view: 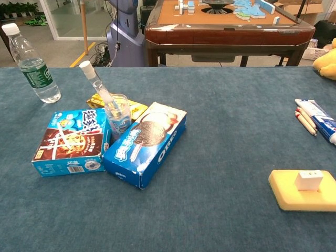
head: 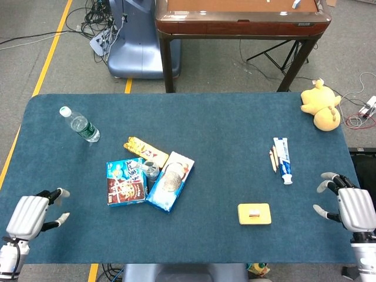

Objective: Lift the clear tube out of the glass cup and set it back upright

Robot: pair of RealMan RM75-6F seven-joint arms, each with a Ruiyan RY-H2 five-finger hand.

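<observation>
A clear tube (view: 96, 81) with a white cap leans to the left out of a small glass cup (view: 118, 115). The cup stands between two blue biscuit boxes; in the head view the cup (head: 151, 171) and the tube (head: 137, 165) are small at centre left. My left hand (head: 32, 215) hovers at the table's near left corner, fingers apart, holding nothing. My right hand (head: 350, 206) is at the near right edge, fingers spread and empty. Both hands are far from the cup and out of the chest view.
Beside the cup lie a cookie box (view: 71, 140), an Oreo box (view: 146, 143) and a yellow snack pack (view: 134, 108). A water bottle (view: 29, 62) stands far left. Toothpaste (head: 282, 158), pencils (head: 273, 158), a yellow sponge block (head: 254, 214) and a plush toy (head: 321, 109) sit on the right.
</observation>
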